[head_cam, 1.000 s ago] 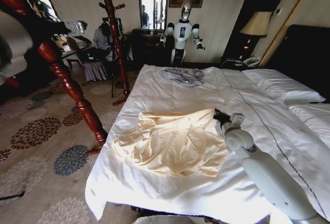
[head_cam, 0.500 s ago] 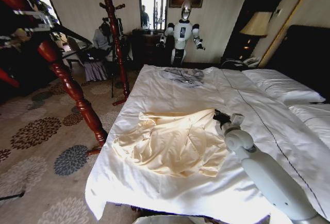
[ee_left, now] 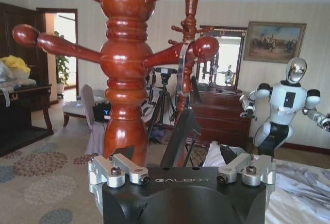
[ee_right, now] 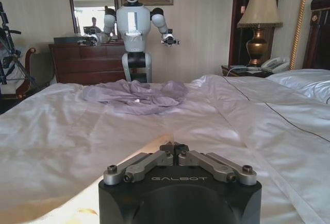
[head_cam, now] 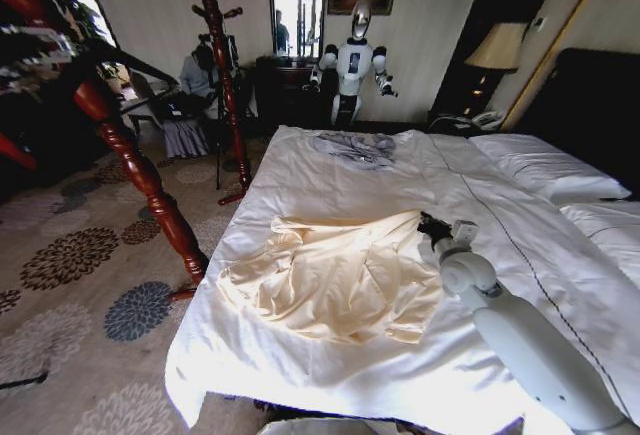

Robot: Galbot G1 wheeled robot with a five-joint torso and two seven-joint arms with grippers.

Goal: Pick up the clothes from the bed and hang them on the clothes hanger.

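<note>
The clothes, a pale cream shirt, lie crumpled on the near half of the bed. My right gripper sits at the shirt's right upper edge. In the right wrist view it is shut, and a ridge of cream fabric rises to its tips. My left gripper is up at the left by the wooden coat stand. In the left wrist view it is open, with the black clothes hanger between the spread fingers. The hanger's silver hook reaches up to a peg.
A grey-blue garment lies at the far end of the bed. A second wooden stand, a dark dresser and another white robot are beyond it. Patterned carpet lies left of the bed; pillows at right.
My left arm's white forearm has drawn back out of the head view's left edge. The right gripper has shifted slightly rightward at the shirt's edge. The shirt lies as before.
</note>
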